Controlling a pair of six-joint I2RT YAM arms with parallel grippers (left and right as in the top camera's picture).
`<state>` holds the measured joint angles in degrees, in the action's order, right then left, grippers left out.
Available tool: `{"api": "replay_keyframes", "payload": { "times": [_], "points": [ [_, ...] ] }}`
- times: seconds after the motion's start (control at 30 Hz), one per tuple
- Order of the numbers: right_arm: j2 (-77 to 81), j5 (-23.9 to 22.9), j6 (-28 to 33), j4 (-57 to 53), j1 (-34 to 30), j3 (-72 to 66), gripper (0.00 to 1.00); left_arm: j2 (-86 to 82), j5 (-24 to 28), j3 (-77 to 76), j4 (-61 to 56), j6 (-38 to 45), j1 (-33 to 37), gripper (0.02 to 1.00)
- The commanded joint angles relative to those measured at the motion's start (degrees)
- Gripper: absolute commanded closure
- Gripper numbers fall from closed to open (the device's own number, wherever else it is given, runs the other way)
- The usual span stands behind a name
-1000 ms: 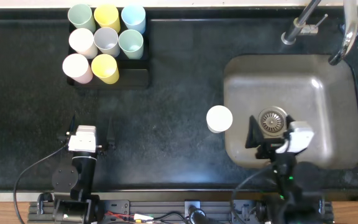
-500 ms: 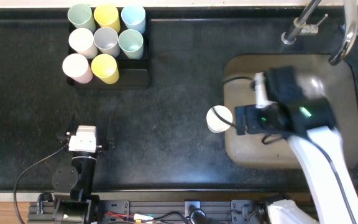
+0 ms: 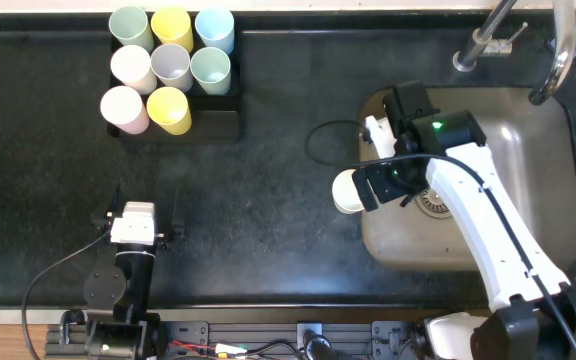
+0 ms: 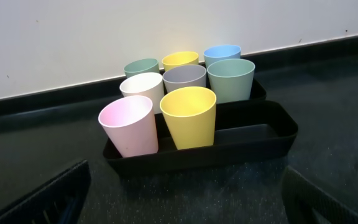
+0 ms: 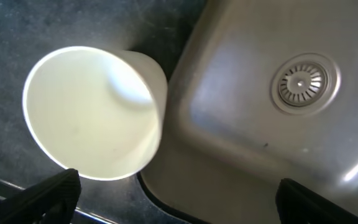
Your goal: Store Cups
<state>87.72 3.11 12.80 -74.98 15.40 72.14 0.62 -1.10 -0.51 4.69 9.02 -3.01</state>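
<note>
A loose white cup stands upright on the dark counter right at the sink's left rim. My right gripper hangs over it, open, the jaws spread wide, with the cup nearer one finger and not gripped. A black tray at the back left holds several pastel cups, among them a pink cup and a yellow cup in the front row. One front slot beside the yellow cup is bare. My left gripper sits open near the front edge, facing the tray.
A steel sink with a drain takes up the right side, its faucet behind it. A black cable loop from my right arm hangs over the counter left of the sink. A wall backs the tray.
My right arm has moved down and left over the sink, and now its gripper hangs over the white cup. The left arm and the cups kept still.
</note>
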Motion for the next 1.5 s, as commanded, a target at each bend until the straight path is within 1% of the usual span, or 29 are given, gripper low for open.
{"api": "replay_keyframes", "payload": {
  "times": [0.03, 0.2, 0.5, 0.77, 0.83, 0.97, 1.03, 1.07, 1.1, 1.13, 1.17, 1.33, 1.43, 1.5],
  "points": [
    [0.22, 1.97, 2.27, 0.04, -0.57, 2.93, 0.003, -0.50, -0.24, 0.07, 0.13, 0.61, -0.22, 0.020],
    [3.17, 1.79, 2.51, 0.33, -2.25, 3.10, 0.003, -0.50, -0.24, 0.07, 0.13, 0.61, -0.22, 0.020],
    [8.66, 1.79, 3.15, 0.74, -2.27, 4.92, 0.001, -0.50, -0.24, 0.07, 0.13, 0.61, -0.22, 0.020],
    [10.40, 1.86, 3.15, 1.97, -2.23, 4.92, 0.047, -0.50, -0.24, 0.07, 0.13, 0.61, -0.22, 0.020],
    [10.78, 1.97, 3.15, 2.14, -2.19, 4.92, 0.012, -0.50, -0.24, 0.07, 0.13, 0.61, -0.22, 0.020],
    [11.56, 1.99, 3.17, 2.49, -2.14, 4.92, 0.016, -0.50, -0.24, 0.07, 0.13, 0.61, -0.22, 0.020],
    [11.63, 1.97, 3.17, 2.89, -2.14, 4.92, 0.040, -0.50, -0.24, 0.07, 0.13, 0.61, -0.22, 0.020],
    [11.63, 1.99, 3.17, 3.06, -2.14, 4.92, 0.126, -0.50, -0.24, 0.07, 0.13, 0.61, -0.22, 0.020],
    [11.63, 1.99, 3.15, 3.23, -2.14, 4.92, 0.426, -0.50, -0.24, 0.07, 0.13, 0.61, -0.22, 0.020],
    [11.63, 1.99, 3.13, 3.28, -2.14, 4.92, 0.702, -0.50, -0.24, 0.07, 0.13, 0.61, -0.22, 0.020],
    [11.63, 1.99, 3.10, 3.32, -2.12, 4.92, 0.956, -0.50, -0.24, 0.07, 0.13, 0.61, -0.22, 0.020],
    [11.52, 2.01, 2.36, 1.49, -0.46, 7.91, 0.958, -0.50, -0.24, 0.07, 0.13, 0.61, -0.22, 0.020],
    [11.50, 1.99, 1.25, -2.64, 2.12, 16.02, 0.956, -0.50, -0.24, 0.07, 0.13, 0.61, -0.22, 0.020],
    [11.50, 1.70, 0.22, -5.99, 4.81, 24.41, 0.958, -0.50, -0.24, 0.07, 0.13, 0.61, -0.22, 0.020]
  ]
}}
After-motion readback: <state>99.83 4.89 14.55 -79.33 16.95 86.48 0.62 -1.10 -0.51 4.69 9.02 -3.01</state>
